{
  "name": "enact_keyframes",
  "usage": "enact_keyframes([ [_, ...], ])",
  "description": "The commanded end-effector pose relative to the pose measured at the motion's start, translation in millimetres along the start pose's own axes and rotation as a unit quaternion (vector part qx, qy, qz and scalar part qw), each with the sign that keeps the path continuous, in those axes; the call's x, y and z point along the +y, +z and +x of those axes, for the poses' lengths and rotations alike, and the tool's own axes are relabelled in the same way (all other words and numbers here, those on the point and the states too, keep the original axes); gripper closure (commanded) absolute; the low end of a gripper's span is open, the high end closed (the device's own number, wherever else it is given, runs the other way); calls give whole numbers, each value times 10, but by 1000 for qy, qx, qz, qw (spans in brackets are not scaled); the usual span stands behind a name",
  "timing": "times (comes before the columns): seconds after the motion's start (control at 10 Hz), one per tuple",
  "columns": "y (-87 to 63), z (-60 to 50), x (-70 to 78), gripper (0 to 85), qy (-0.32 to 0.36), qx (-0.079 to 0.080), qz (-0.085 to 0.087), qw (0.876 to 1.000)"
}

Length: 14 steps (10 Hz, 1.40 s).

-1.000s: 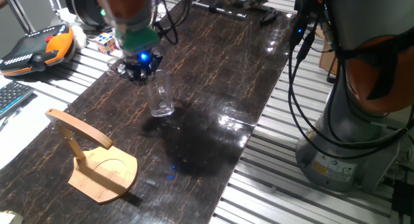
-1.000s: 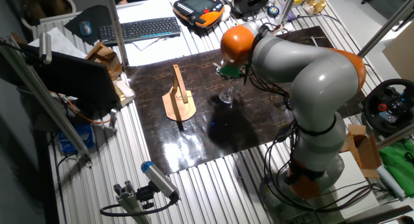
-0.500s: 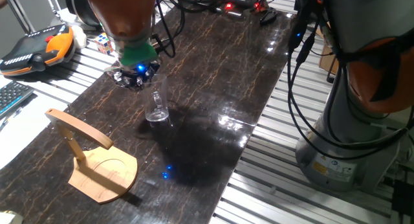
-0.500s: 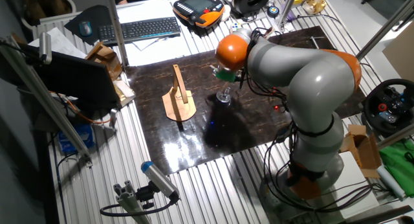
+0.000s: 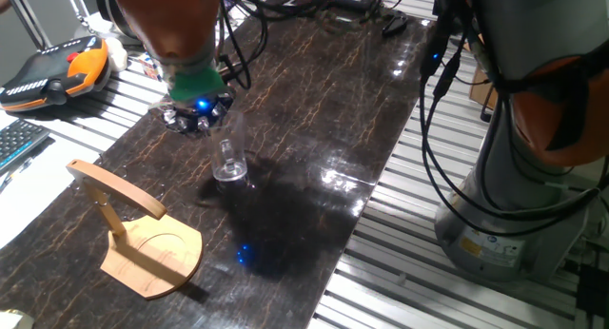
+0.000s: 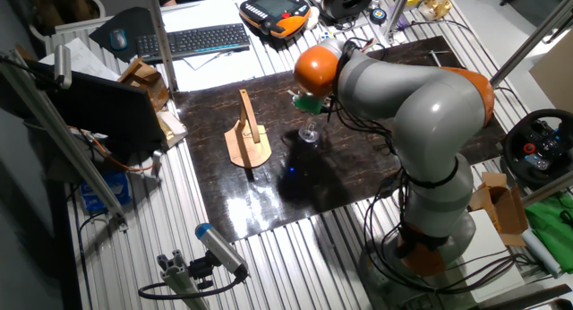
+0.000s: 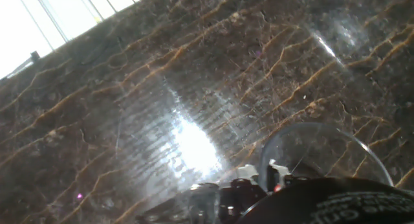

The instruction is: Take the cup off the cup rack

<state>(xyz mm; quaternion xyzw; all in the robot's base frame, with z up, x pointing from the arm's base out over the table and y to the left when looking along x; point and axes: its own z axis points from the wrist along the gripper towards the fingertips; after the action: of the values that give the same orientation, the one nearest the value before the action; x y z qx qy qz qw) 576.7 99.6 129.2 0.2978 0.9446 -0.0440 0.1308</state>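
Cup first: the small clear glass cup (image 5: 229, 160) hung from the gripper over the dark marbled table (image 5: 314, 101) in one fixed view, well apart from the light wooden cup rack with its flat round base and curved arm (image 5: 133, 232). So it was already off the rack. The black gripper with a blue light (image 5: 197, 113) hung just above and beside the cup's top. It looked tipped to one side. The jaws were nearly closed and held the glass. The cup is see-through, so its edge was hard to find.

In the other fixed view, the big grey and orange robot arm (image 6: 403, 104) bent over the cup (image 6: 308, 133). The wooden rack (image 6: 247, 136) stood near, to one side. The gripper was mostly hidden under the arm.

In the hand view, a round glass rim (image 7: 323, 153) showed at the bottom, close to the camera, over the shiny table (image 7: 129, 68). The fingers did not show clearly.

What could go wrong? If the hand moved sideways too far, it could knock the cup against the rack, I think. Glass on a hard, smooth table could roll away or crack. If the jaws held only the rim, the cup could slip and drop.
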Motion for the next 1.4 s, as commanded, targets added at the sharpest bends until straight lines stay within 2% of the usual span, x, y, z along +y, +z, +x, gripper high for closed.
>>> enact_keyframes([
  [0.0,-12,-6,6,647,3,7,-4,1000],
  [0.2,-58,7,20,647,14,23,-7,1000],
  [0.4,-184,55,52,647,38,54,-13,998],
  [0.6,-315,115,94,650,57,74,-12,996],
  [1.0,-435,179,197,660,68,88,-8,994],
  [1.2,-489,202,192,753,49,104,-16,993],
  [1.3,-538,222,194,830,41,113,-14,993],
])
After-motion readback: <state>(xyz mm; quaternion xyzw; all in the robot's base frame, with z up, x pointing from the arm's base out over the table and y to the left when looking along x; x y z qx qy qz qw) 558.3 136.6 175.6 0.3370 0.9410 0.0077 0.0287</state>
